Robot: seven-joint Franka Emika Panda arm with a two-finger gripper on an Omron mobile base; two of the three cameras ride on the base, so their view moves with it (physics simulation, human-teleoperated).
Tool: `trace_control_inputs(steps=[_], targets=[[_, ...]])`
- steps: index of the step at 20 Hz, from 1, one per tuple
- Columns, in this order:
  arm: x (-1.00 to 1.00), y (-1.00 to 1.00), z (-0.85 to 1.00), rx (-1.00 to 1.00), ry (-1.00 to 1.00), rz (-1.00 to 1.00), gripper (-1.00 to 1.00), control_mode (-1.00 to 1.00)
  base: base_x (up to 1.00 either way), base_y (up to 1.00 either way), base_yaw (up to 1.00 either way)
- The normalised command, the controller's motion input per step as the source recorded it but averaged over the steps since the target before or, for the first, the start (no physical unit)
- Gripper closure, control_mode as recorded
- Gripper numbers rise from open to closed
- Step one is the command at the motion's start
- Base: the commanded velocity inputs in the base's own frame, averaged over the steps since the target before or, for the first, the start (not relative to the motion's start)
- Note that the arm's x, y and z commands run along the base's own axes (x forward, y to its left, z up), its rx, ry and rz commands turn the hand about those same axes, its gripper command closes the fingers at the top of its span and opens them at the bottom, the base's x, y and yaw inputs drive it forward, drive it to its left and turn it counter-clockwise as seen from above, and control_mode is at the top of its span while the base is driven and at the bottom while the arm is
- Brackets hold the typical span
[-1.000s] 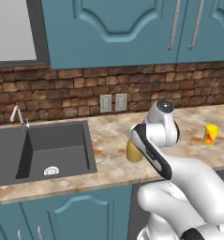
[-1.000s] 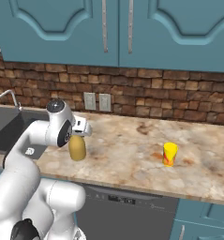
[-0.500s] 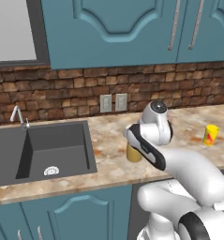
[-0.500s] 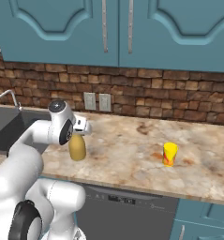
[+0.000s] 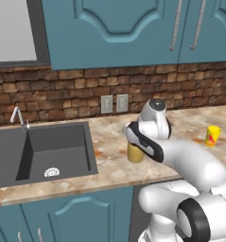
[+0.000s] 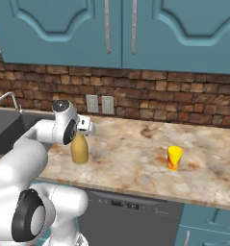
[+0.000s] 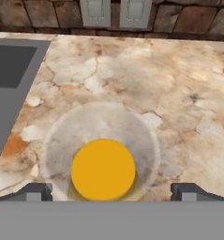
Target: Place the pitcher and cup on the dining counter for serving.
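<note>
**Neither item moved yet: arm poised over the pitcher**

Both of the 2 things to be served stand on the marbled table (image 6: 135, 158) with the dark sink (image 5: 43, 153) and brick backsplash, not on any dining counter. The pitcher (image 5: 134, 152) stands upright near the front edge, just to the right of the sink. The cup (image 6: 174, 158) stands upright well apart from it, further along the same slab, with bare stone between them.

The gripper (image 7: 111, 191) hangs directly above the pitcher, pointing down. From the hand camera the pitcher's round yellow top sits centred between the 2 dark fingertips (image 7: 36, 191), which stand wide apart on either side with clear gap to the jug. The jaws are fully spread and hold nothing.

As a judgement, the task is at its very start: 0 of 2 placements done. The step in hand looks like the approach to grasp the pitcher. Still to come are the descent and closing on it, the carry to the dining counter, and then the same for the cup.
</note>
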Motion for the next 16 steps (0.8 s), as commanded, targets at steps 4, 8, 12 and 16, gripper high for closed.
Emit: trace_control_inputs(steps=[4, 8, 12, 16], targets=[[0.10, 0.00, -0.17, 0.00, -0.01, 0.00, -1.00, -1.00, 0.00, 0.00, 0.00], [0.07, 0.00, -0.23, 0.00, -0.01, 0.00, -1.00, -1.00, 0.00, 0.00, 0.00], [0.03, 0.00, -0.32, 0.00, -0.01, 0.00, -1.00, -1.00, 0.00, 0.00, 0.00], [0.01, 0.00, -0.40, 0.00, -0.01, 0.00, -1.00, -1.00, 0.00, 0.00, 0.00]])
